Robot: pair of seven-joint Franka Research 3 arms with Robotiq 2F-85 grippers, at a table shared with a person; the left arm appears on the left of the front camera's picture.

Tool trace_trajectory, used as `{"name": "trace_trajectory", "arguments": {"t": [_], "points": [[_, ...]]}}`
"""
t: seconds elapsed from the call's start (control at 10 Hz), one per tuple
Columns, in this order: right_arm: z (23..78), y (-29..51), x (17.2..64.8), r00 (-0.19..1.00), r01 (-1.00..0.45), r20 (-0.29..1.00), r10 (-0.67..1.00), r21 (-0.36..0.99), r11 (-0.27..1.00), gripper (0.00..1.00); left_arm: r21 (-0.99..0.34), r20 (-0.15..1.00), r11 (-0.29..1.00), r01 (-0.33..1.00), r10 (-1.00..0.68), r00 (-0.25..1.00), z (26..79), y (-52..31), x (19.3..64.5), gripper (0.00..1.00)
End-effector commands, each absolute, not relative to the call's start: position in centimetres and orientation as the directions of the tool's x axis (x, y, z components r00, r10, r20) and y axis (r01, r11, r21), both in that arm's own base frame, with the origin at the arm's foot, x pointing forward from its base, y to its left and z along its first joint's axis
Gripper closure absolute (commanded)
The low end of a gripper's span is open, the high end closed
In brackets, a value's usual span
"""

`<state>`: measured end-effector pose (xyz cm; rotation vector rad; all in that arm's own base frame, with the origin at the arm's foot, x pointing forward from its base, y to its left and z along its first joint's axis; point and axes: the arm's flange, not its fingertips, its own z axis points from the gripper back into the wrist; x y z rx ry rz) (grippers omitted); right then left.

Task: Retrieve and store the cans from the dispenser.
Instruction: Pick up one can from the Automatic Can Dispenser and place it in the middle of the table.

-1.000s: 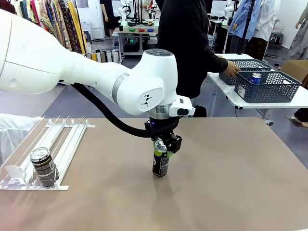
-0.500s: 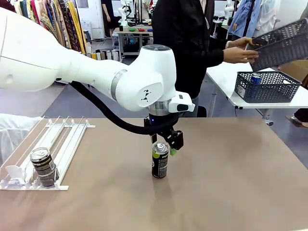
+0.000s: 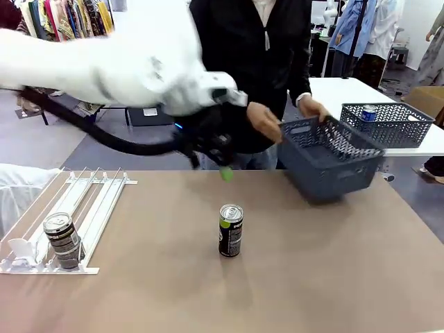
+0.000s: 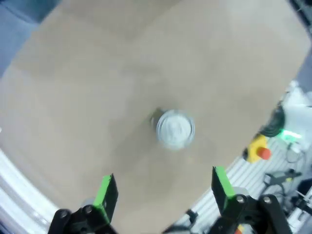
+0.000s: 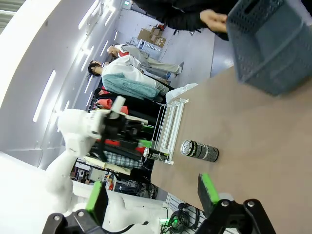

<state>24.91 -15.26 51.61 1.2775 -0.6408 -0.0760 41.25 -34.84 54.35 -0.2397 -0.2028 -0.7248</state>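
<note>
A dark can with a green-yellow band (image 3: 231, 230) stands upright and alone in the middle of the table; its silver top (image 4: 175, 128) lies below my left gripper (image 4: 163, 189). That gripper is open and empty, blurred, raised well above and behind the can (image 3: 220, 166). The clear-and-white dispenser (image 3: 89, 198) lies at the table's left, with a second dark can (image 3: 62, 241) against its front stop. My right gripper (image 5: 152, 194) is open and empty, high over the table, looking at the standing can (image 5: 200, 151) and the dispenser (image 5: 171, 127).
A person's hands (image 3: 262, 121) hold a dark grey mesh basket (image 3: 326, 156) at the table's far right edge. A second mesh basket (image 3: 399, 125) on the white table behind holds a blue can (image 3: 369, 112).
My left gripper opened off the dark can, rose and swung back to the left. The person lifted a basket from the back table and brought it to this table's far edge.
</note>
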Motion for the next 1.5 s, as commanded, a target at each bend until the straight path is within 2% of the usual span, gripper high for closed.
{"name": "trace_trajectory", "arguments": {"t": [0.0,0.2,0.3,0.5,0.8,1.0,1.1,1.4], "points": [[51.9,-15.2,25.2,0.808,-0.324,0.427,-0.405,0.897,0.300,0.00,-0.278,0.313,0.743,0.609,-0.529,0.789,57.7,-23.1,38.9,0.00],[51.9,-15.2,25.2,0.808,-0.324,0.427,-0.405,0.897,0.300,0.00,-0.429,0.370,0.791,0.436,-0.287,0.884,59.8,-11.9,38.0,0.00],[51.9,-15.2,25.2,0.808,-0.324,0.427,-0.405,0.897,0.300,0.00,-0.594,0.367,0.719,0.360,-0.156,0.917,59.5,-4.5,37.5,0.00],[51.9,-15.2,25.2,0.808,-0.324,0.427,-0.405,0.897,0.300,0.00,-0.767,0.286,0.623,0.155,0.116,0.951,56.0,6.0,36.4,0.00],[51.9,-15.2,25.2,0.808,-0.324,0.427,-0.405,0.897,0.300,0.00,-0.903,0.267,0.396,0.169,0.206,0.941,49.7,12.8,34.0,0.00],[51.9,-15.2,25.2,0.808,-0.324,0.427,-0.405,0.897,0.300,0.00,-0.899,0.239,0.403,0.170,0.128,0.962,48.9,13.0,34.3,0.00],[51.9,-15.2,25.2,0.808,-0.324,0.427,-0.405,0.897,0.300,0.00,-0.898,0.234,0.424,0.120,0.227,0.945,49.0,14.3,33.2,0.00],[51.9,-15.2,25.2,0.808,-0.324,0.427,-0.405,0.897,0.300,0.00,-0.898,0.234,0.424,0.120,0.227,0.945,49.0,14.3,33.2,0.00]]}}
